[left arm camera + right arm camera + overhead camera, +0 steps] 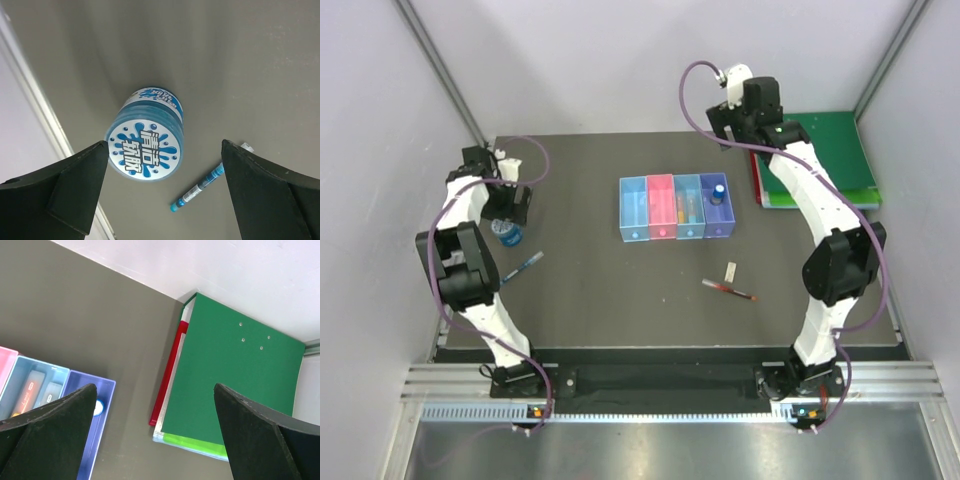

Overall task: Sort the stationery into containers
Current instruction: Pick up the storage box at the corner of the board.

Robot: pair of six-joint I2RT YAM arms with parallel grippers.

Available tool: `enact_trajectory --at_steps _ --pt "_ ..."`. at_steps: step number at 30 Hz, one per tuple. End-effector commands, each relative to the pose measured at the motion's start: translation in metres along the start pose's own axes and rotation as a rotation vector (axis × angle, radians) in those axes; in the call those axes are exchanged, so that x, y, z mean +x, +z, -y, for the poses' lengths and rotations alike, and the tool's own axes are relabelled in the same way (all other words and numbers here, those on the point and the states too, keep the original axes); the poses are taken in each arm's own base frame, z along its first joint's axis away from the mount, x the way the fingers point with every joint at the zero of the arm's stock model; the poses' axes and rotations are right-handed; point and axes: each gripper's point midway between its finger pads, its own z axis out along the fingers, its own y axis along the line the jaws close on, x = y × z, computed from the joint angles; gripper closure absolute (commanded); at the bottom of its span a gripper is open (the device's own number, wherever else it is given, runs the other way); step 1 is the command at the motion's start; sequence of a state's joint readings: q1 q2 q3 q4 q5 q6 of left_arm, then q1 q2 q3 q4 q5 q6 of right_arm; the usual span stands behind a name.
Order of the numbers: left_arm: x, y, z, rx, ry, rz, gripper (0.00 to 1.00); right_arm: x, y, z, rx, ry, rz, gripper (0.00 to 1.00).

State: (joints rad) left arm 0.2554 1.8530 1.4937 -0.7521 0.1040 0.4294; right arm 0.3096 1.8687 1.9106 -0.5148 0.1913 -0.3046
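Observation:
The round blue tub lies at the table's left, with its white-and-blue label facing up in the left wrist view (pixel 145 142). My left gripper (pixel 510 207) hangs open just above it, and the tub sits near the left finger (pixel 75 192). A blue-white marker (pixel 523 267) lies close by (pixel 202 186). The four trays stand side by side: blue (pixel 633 232), pink (pixel 661 232), light blue (pixel 689 232) and purple (pixel 718 230). The blue-capped bottle (pixel 719 190) stands in the purple tray (pixel 107 390). My right gripper (pixel 748 122) is open and empty, high above the far right.
The red pen (pixel 728 290) and the small white eraser (pixel 730 271) lie in front of the trays. The green binder (pixel 825 155) lies on a red folder at the back right (pixel 235 385). A pink-orange stick (pixel 27 390) lies in the light blue tray. Walls stand close on both sides.

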Motion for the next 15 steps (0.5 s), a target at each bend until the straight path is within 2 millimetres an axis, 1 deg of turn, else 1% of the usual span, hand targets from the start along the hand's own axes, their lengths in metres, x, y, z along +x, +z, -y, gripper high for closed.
enact_trajectory --at_steps 1,2,4,7,15 --pt "-0.005 -0.004 -0.011 0.062 -0.044 0.021 0.01 -0.025 -0.025 0.02 0.053 0.021 0.089 0.0" --pt "-0.004 -0.001 -0.013 0.067 -0.06 0.018 0.01 -0.026 -0.026 0.02 0.053 0.023 0.093 0.0" --pt "-0.004 -0.002 -0.019 0.058 -0.07 0.02 0.01 -0.024 -0.026 0.019 0.049 0.027 0.086 0.0" --pt "-0.002 0.0 -0.022 0.058 -0.044 0.017 0.01 -0.021 -0.025 0.016 0.042 0.043 0.077 0.0" --pt "0.008 0.006 -0.015 0.096 -0.026 -0.018 0.01 -0.028 -0.024 0.019 0.05 0.052 0.093 0.0"
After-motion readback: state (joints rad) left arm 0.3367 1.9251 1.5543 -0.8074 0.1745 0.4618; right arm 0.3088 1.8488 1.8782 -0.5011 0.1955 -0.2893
